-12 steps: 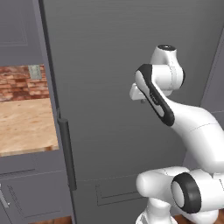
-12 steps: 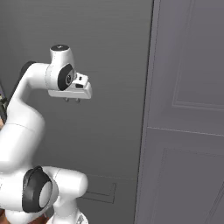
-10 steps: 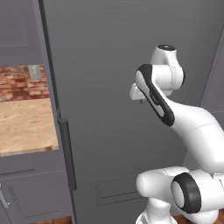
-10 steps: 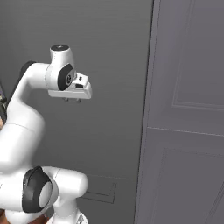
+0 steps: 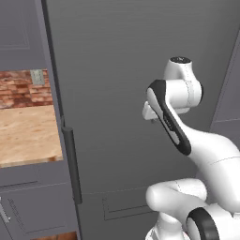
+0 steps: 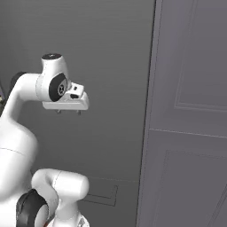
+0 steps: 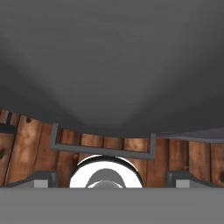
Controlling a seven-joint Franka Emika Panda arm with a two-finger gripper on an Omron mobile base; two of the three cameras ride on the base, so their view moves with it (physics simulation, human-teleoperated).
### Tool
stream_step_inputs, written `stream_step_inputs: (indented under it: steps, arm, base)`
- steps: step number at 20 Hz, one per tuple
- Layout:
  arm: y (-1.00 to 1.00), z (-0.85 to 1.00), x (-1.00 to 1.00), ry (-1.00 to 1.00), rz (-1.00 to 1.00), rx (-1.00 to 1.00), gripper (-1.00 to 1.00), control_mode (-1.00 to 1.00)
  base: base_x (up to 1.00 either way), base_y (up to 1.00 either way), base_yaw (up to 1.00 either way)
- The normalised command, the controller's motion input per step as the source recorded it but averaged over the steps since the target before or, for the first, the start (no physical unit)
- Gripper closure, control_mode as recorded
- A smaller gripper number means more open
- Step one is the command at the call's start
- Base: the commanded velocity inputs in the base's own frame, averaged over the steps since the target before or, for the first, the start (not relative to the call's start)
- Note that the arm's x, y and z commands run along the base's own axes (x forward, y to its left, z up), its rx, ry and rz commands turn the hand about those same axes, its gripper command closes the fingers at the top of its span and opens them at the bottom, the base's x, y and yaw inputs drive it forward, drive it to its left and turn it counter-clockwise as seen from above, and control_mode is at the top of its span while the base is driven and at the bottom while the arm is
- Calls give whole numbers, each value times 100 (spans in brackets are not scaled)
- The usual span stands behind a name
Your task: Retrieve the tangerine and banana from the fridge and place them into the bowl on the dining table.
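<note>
Fridge: the tall dark grey fridge (image 5: 126,93) stands shut right in front of me, so the tangerine and banana must be behind that door; I cannot see them, nor the bowl.
Handle: its long black vertical handle (image 5: 71,164) runs down the door's left edge, well to the left of my hand, beside the light wooden counter (image 5: 26,136) with the red brick wall (image 5: 21,89) behind it.
My gripper: my white two-finger gripper (image 6: 68,111) hangs near the door face pointing down, jaws spread wide, holding nothing.
Why so: I judge the hand is moving down, open and clear of the door, ready to reach across for the handle.
Hand view: the fingertips (image 7: 43,178) look widely parted, though the view is poor there.
Writing: no brand, label or lettering readable anywhere.
</note>
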Motion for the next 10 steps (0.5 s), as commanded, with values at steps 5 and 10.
stream_step_inputs:
  steps: [5, 10]
  arm:
    - [0, -50, -48, 0, 0, -2, -100, -100]
    - [0, -47, -18, 0, 0, -2, -100, -100]
  base:
    - [0, 0, 0]
    - [0, 0, 0]
